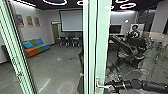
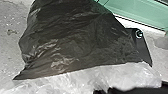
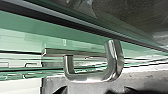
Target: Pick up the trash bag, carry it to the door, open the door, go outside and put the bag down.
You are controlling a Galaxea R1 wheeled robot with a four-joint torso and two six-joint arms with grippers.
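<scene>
My right gripper [image 1: 112,86] is at the lever handle [image 1: 99,84] of the green-framed glass door [image 1: 102,37] in the head view. In the right wrist view the bent metal handle [image 3: 93,78] is large and close, beside the green door edge [image 3: 75,37]. Whether the gripper grasps the handle cannot be told. The left wrist view has the black trash bag [image 2: 72,40] close to the camera, its dark film spread wide, with a paler, translucent strip [image 2: 100,75] along one side.
A second green frame [image 1: 17,50] stands at the head view's left. Beyond are a colourful sofa [image 1: 37,47], chairs with tables [image 1: 70,41] and a projection screen [image 1: 72,21]. A person [image 1: 134,31] is at the right, seemingly behind or reflected in glass.
</scene>
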